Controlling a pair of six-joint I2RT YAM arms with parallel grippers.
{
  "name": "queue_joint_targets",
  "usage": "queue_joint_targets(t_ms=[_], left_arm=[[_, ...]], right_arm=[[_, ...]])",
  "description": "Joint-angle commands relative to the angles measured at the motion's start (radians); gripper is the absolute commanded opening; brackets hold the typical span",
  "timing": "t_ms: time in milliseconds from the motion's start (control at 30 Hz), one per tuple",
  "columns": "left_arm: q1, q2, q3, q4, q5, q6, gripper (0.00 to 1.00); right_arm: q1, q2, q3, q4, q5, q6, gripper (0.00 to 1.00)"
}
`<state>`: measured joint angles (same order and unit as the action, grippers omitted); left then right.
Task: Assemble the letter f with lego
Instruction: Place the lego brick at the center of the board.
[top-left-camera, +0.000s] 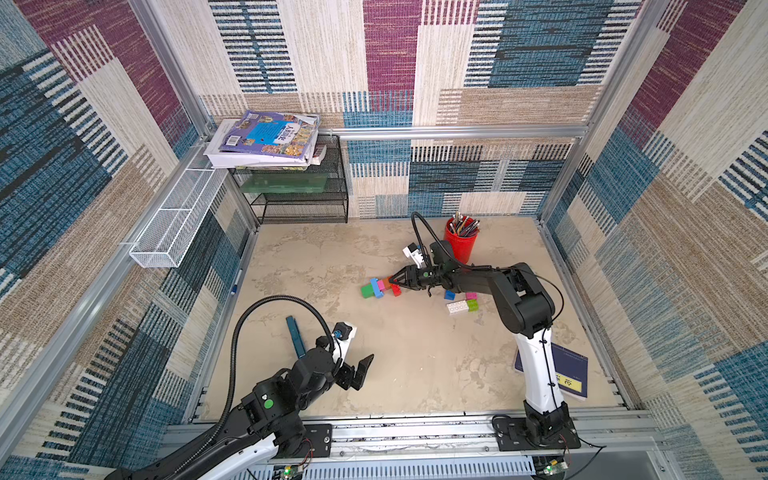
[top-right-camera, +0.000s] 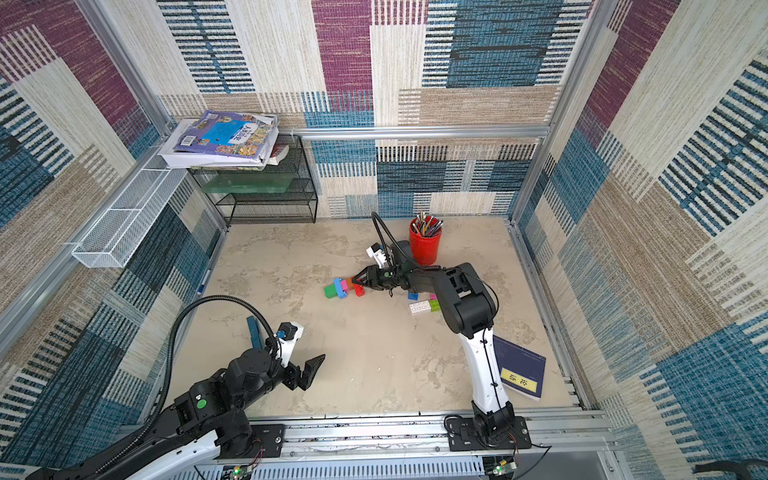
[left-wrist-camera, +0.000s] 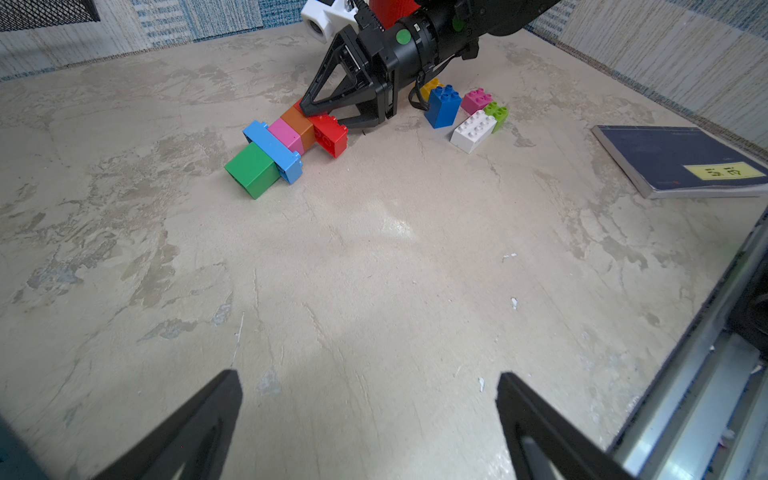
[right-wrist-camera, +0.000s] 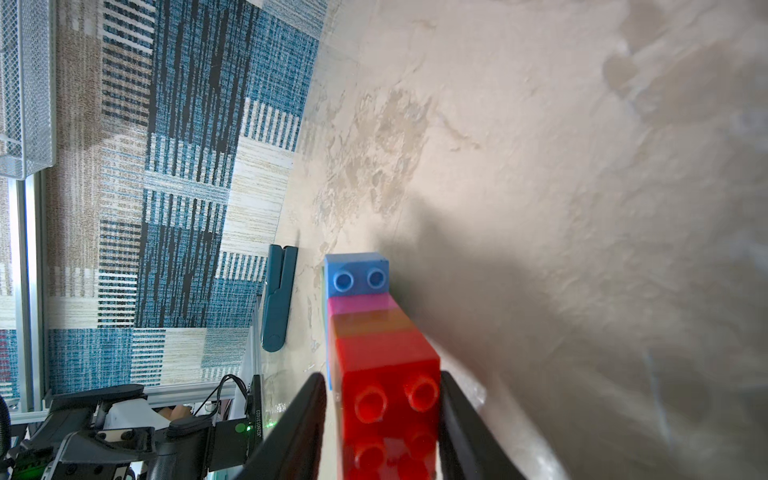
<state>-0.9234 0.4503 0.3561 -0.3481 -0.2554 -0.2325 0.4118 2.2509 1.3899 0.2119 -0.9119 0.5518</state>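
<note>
Hovering at seven o'clock on the desk (top-left-camera: 415, 365), left hand (top-left-camera: 360, 371) gapes wide, empty. Glossy, studded lego row (top-left-camera: 380, 286) lies central; right hand (right-wrist-camera: 382, 376) straddles its red brick (left-wrist-camera: 330, 135), part-open, one finger (right-wrist-camera: 457, 415) touching. Loose bricks (top-left-camera: 462, 305) sit at its four o'clock.

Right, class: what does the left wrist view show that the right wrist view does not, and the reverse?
Left wrist only: the loose white brick, the upright blue brick and the navy book. Right wrist only: the white mesh basket. Both: the red brick ending the joined row, with the right gripper at it.
</note>
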Motion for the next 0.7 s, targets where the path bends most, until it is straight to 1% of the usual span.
queue_joint_targets(t_ms=[0,200,667], left_arm=[[0.001,0.001,0.002,0.013,-0.001,-0.016,0.99],[0.001,0.001,0.002,0.014,-0.001,-0.016,0.99],[0.001,0.001,0.002,0.013,0.001,-0.014,0.99]], right_arm=[[-0.002,0.001,0.012,-0.001,0.041,-0.009,0.48],[-0.001,0.001,0.03,-0.054,0.101,-0.038,0.49],[0.006,0.0,0.042,-0.1,0.162,-0.07,0.48]])
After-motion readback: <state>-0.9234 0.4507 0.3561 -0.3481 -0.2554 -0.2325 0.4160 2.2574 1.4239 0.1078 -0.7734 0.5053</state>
